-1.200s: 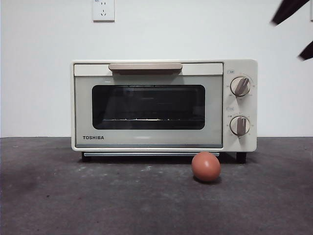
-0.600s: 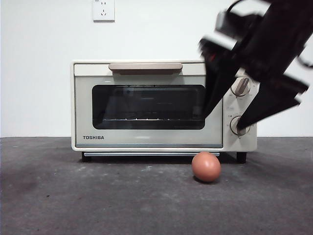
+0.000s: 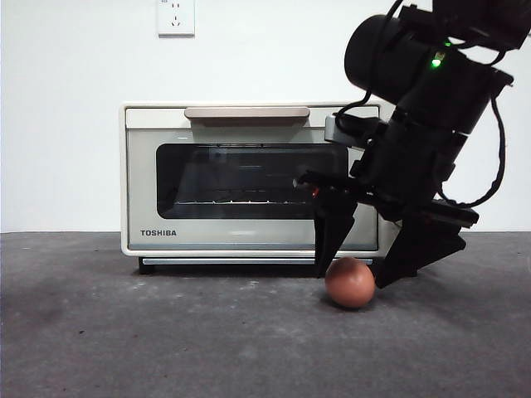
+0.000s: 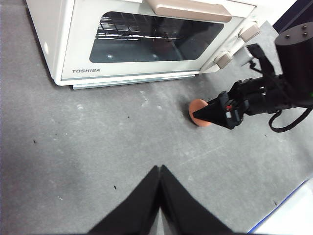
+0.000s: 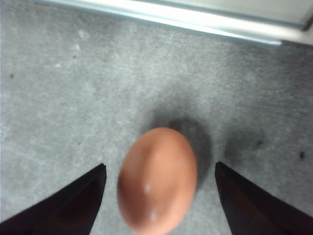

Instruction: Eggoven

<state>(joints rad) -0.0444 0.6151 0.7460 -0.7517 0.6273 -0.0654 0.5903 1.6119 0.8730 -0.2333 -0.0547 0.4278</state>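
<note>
The right gripper [image 3: 353, 274] hangs low over the egg [image 3: 349, 283], jaws spread wide with one tip on each side of it, not touching. The left gripper [image 4: 159, 171] waits well back from the egg, its jaws pressed together

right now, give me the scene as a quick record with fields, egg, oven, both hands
egg: lying on the dark table, just in front of the oven's right end, not gripped
oven: cream TOSHIBA toaster oven, door shut
right hand: open, lowered around the egg, one jaw on each side, not touching it
left hand: shut, holding nothing, away from the egg
task state: egg not yet picked up
</note>
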